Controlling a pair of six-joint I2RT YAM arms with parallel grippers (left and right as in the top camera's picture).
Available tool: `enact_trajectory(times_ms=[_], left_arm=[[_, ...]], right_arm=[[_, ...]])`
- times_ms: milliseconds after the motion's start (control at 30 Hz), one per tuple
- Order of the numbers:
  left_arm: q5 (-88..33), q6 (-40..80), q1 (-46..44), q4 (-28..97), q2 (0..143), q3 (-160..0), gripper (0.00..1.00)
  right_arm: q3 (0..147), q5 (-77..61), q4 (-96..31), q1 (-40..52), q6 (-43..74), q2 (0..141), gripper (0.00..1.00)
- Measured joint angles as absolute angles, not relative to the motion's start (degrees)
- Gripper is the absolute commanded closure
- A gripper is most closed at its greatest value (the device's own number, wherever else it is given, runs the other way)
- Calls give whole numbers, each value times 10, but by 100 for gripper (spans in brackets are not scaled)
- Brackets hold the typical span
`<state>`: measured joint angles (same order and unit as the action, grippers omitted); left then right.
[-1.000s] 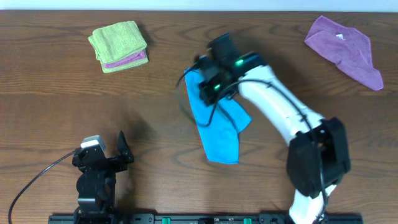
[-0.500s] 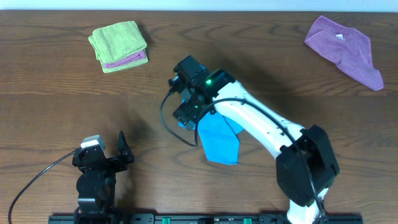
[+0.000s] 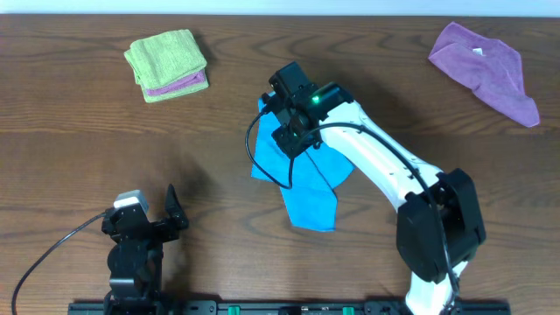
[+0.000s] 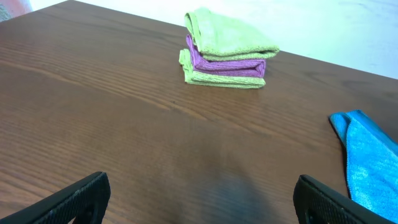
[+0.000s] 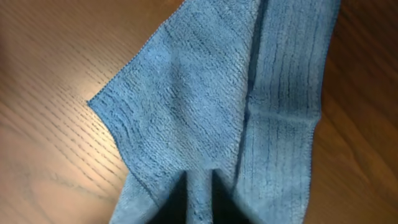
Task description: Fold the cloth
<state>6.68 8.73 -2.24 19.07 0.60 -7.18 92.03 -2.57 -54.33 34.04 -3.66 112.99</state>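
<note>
swinging back toward the far edge, the right arm (image 3: 376, 162) now sits a little further right over the dark wood surface (image 3: 79, 149) than 0.5 s ago, and more of the cloth (image 3: 308, 188) shows on its left. to fold well, i judge this arm should first grasp an edge, carry it low across the cloth and lay it on the opposite edge, corners matched, before letting go.

the cloth lies mid-surface, under and just in front of that arm, well apart from the lime-green folded stack (image 3: 166, 63) and the purple cloth (image 3: 486, 66). it is sky-blue ribbed terry, loosely doubled. 1 layer overlaps another along a stitched hem, 1 pointed corner lies flat on the wood, and a long tail trails toward the robot. no tag shows.

the left pincer (image 4: 202, 202) stands wide apart near the front edge, holding nothing. the right pincer (image 5: 199, 206) is together, seemingly holding none of the cloth, though its tips are mostly out of frame.
</note>
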Motion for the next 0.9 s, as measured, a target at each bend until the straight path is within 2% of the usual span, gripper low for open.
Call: enact_trajectory(times_ms=[467,900], left_arm=[[67,87,-22,191,6,-72,5],[67,87,-22,191,6,-72,5]], right_arm=[[875,-32,-538,273,-36,1145,99],[846,-58,-516,271,-37,1147,98]])
